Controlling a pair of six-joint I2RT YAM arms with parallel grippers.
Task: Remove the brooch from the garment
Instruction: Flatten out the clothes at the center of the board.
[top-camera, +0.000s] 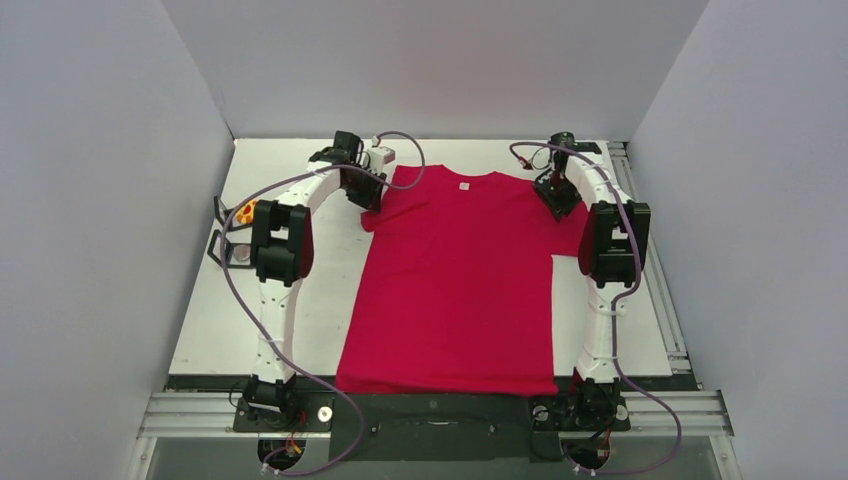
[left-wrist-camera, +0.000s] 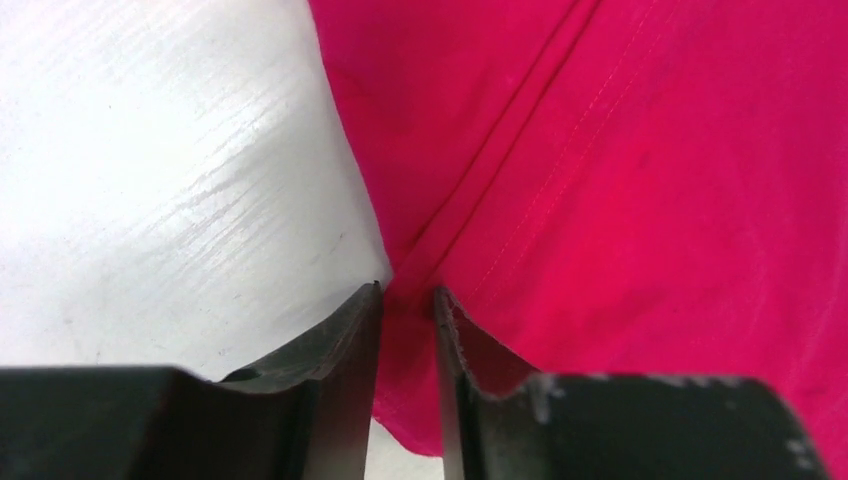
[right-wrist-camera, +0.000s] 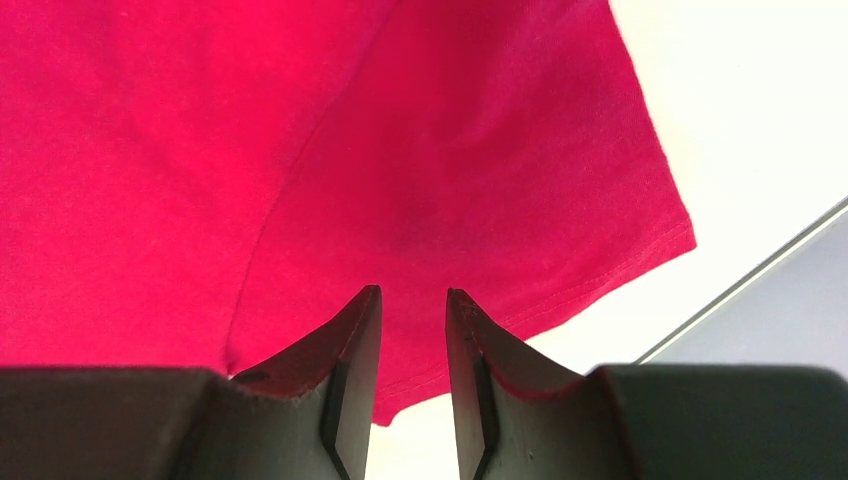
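Note:
The garment, a plain bright red T-shirt (top-camera: 455, 290), lies flat on the white table, its neckline with a small white label (top-camera: 463, 185) at the far side. No brooch shows on it. A small yellow, red-spotted piece (top-camera: 246, 212) that may be the brooch lies on the table left of my left arm. My left gripper (top-camera: 366, 192) is at the shirt's left sleeve seam (left-wrist-camera: 470, 210), its jaws nearly together with red cloth pinched between them (left-wrist-camera: 408, 300). My right gripper (top-camera: 556, 200) stands narrowly open (right-wrist-camera: 413, 292) on the right sleeve (right-wrist-camera: 520, 200), near its hem.
Black clips (top-camera: 217, 212) and a small round piece (top-camera: 240, 254) lie at the table's left edge beside my left arm. Grey walls close in the left, right and far sides. A metal rail (top-camera: 655, 280) runs along the table's right edge.

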